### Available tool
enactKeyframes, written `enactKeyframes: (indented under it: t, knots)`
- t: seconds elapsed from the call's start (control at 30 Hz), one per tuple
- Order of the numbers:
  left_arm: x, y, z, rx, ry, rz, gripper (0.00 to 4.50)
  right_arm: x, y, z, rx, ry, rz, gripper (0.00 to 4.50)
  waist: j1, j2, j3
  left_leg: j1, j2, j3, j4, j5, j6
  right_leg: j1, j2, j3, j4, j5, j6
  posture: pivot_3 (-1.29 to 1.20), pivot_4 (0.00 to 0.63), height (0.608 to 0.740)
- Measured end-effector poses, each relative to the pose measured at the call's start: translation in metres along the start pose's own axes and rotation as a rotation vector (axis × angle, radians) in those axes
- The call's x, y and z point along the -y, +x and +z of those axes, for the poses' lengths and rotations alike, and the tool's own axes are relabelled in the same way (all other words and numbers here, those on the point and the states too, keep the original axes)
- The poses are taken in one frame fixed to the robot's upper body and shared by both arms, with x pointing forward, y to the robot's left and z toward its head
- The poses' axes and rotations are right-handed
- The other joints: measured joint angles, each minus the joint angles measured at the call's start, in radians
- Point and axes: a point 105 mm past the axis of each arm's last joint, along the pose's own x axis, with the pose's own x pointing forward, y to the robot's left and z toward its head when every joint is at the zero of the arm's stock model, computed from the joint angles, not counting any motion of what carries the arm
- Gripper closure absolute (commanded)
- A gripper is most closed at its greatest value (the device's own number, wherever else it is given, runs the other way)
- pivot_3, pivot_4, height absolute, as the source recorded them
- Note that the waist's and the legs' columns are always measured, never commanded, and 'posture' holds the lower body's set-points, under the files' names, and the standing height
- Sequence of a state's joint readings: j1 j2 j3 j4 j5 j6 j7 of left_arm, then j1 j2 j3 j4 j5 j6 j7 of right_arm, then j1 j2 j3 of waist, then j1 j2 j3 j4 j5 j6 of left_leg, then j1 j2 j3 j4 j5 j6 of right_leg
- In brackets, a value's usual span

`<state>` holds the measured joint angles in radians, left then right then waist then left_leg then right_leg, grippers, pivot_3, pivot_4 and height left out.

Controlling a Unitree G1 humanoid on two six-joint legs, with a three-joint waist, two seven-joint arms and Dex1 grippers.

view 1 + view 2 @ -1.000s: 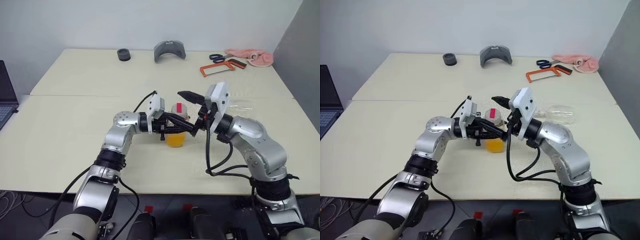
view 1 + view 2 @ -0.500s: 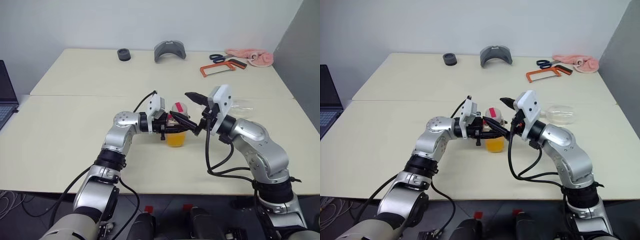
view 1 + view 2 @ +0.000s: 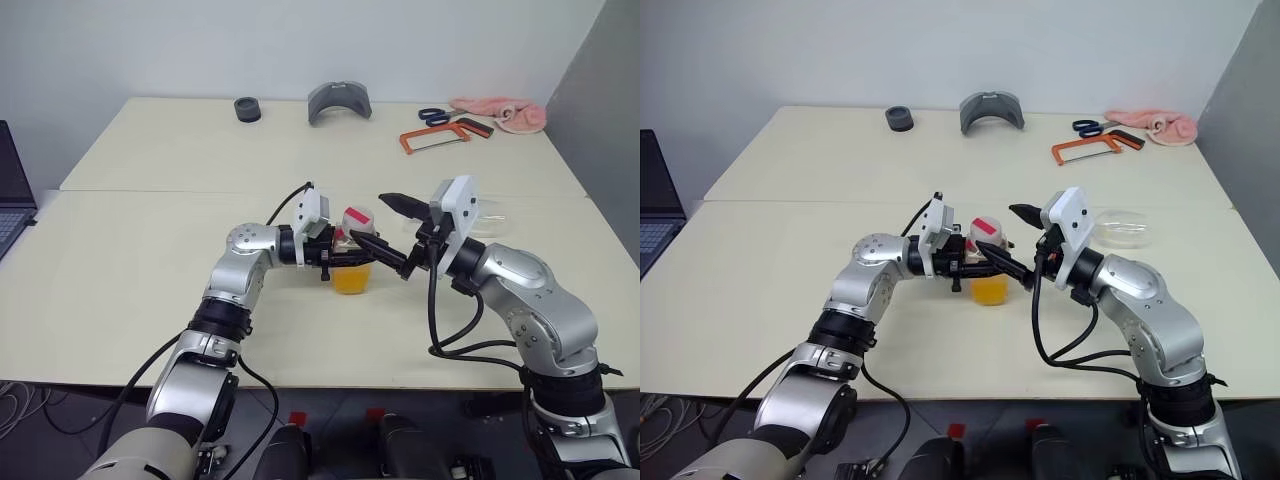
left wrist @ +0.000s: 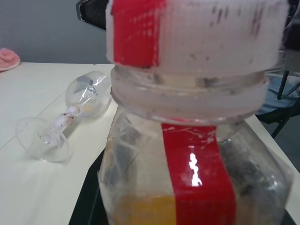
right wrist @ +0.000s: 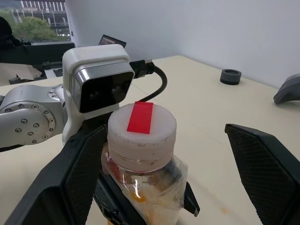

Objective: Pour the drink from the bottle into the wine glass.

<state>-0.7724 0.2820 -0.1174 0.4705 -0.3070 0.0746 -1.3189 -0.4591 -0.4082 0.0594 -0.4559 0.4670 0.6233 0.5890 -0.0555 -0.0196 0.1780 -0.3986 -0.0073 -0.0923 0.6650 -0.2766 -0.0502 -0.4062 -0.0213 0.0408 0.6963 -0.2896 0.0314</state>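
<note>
The bottle (image 3: pixel 352 262) stands upright on the table with its red-and-white cap (image 3: pixel 357 218) on. The orange drink (image 3: pixel 351 279) fills its lower part. My left gripper (image 3: pixel 341 257) is shut on the bottle's body from the left. My right gripper (image 3: pixel 374 220) is open just right of the cap, one finger (image 5: pixel 70 178) on each side of the cap (image 5: pixel 142 129) in the right wrist view, apart from it. The wine glass (image 4: pixel 70 112) lies on its side on the table behind my right wrist, empty; it shows as the wine glass (image 3: pixel 1118 227) in the right eye view.
At the back of the table lie a black ring (image 3: pixel 247 108), a grey curved piece (image 3: pixel 339 101), scissors (image 3: pixel 434 116), an orange hacksaw (image 3: pixel 440 135) and a pink cloth (image 3: pixel 505 113). A laptop (image 3: pixel 12 195) sits at the far left edge.
My right gripper has drawn back to the right, away from the cap, staying open. Less of the wine glass shows behind it. The left gripper and the bottle have kept still.
</note>
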Motion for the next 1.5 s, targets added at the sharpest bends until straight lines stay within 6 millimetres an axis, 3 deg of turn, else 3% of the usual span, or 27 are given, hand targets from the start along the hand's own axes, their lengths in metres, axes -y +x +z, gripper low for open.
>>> enactKeyframes:
  t: [1.5]
  knots:
    - [-0.001, -0.001, 0.0, 0.002, 0.002, 0.008, 2.9, 0.009, -0.012, 0.001, -0.011, 0.009, -0.018, 0.21, 0.0, 0.0, 0.0, 0.0, 0.0, 0.0, 0.0, 0.0, 0.0, 0.0, 0.0, 0.0, 0.0, 0.0, 0.0, 0.0, 0.15, 0.74]
